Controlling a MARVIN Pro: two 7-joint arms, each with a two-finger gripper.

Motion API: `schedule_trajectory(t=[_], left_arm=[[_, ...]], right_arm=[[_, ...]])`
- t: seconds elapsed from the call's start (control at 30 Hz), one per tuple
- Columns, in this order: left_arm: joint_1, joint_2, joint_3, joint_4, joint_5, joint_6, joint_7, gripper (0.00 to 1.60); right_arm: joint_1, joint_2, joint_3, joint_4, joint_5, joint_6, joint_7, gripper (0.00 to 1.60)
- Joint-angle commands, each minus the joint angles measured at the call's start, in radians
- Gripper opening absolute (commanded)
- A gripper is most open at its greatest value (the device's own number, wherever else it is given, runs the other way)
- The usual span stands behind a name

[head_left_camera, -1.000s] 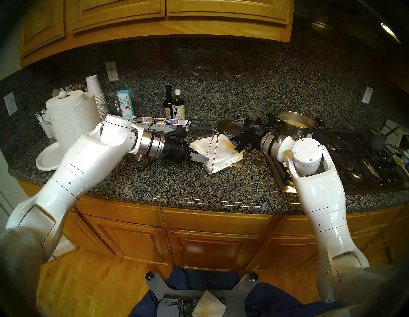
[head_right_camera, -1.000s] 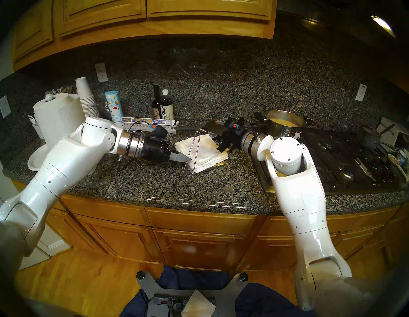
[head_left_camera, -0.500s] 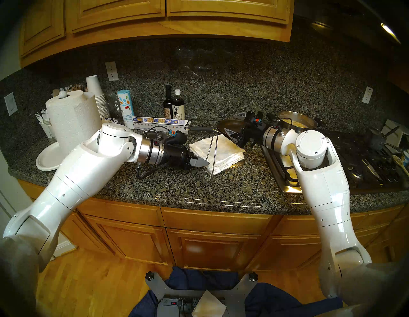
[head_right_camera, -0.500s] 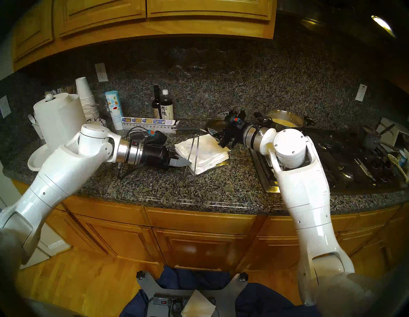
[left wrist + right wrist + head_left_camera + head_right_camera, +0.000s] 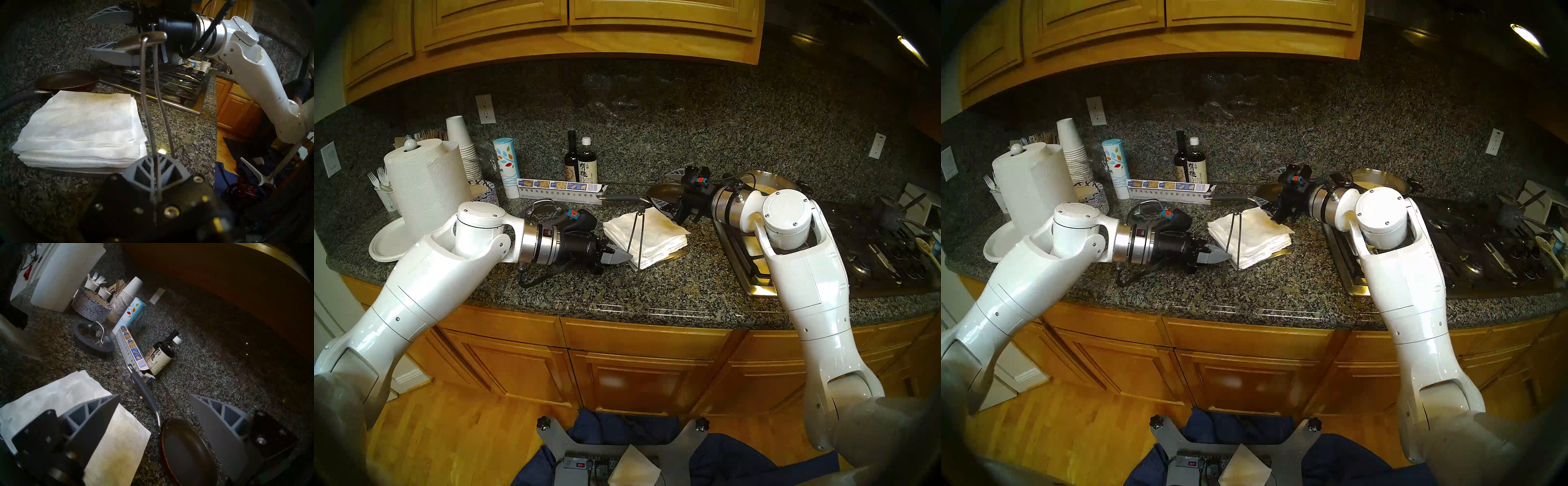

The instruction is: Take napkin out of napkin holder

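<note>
The left claw point(image 5: 624, 257) is clamped on the thin dark wire arm point(image 5: 636, 237) of the brass-coloured plate napkin holder point(image 5: 678, 251), raised above the white napkin stack point(image 5: 648, 230) on the speckled granite worktop point(image 5: 653, 292). The top white paper napkin point(image 5: 88, 117) lies on that stack. The right claw point(image 5: 153, 414) hangs open over the stack's far corner.

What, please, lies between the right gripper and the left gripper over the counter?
The head views show the napkin stack on its brass holder, and the holder's raised wire arm, between the left gripper and right gripper.

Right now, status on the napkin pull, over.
Left gripper shut on napkin holder, wire arm raised. Right gripper open, over stack's far corner. Napkin not yet gripped. Frying pan close beside.
</note>
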Motion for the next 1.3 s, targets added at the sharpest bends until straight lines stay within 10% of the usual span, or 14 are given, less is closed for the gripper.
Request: schedule_trajectory(t=[0.0, 0.03, 0.63, 1.27], left_arm=[[-0.002, 0.013, -0.056, -0.064, -0.031, -0.039, -0.005, 0.8], [0.002, 0.014, -0.059, -0.067, -0.032, -0.041, -0.004, 1.03], [0.034, 0.058, -0.125, -0.09, -0.093, -0.043, -0.033, 1.6], [0.038, 0.065, -0.178, -0.035, -0.097, -0.064, 0.013, 1.6]], right_arm=[[0.066, -0.003, 0.002, -0.018, -0.006, 0.004, 0.001, 1.41], [0.069, -0.001, -0.001, -0.019, -0.008, 0.006, 0.007, 1.41], [0.023, 0.034, 0.008, -0.149, 0.024, 0.072, 0.164, 1.42], [-0.113, 0.103, 0.057, -0.251, 0.012, 0.131, 0.235, 1.24]])
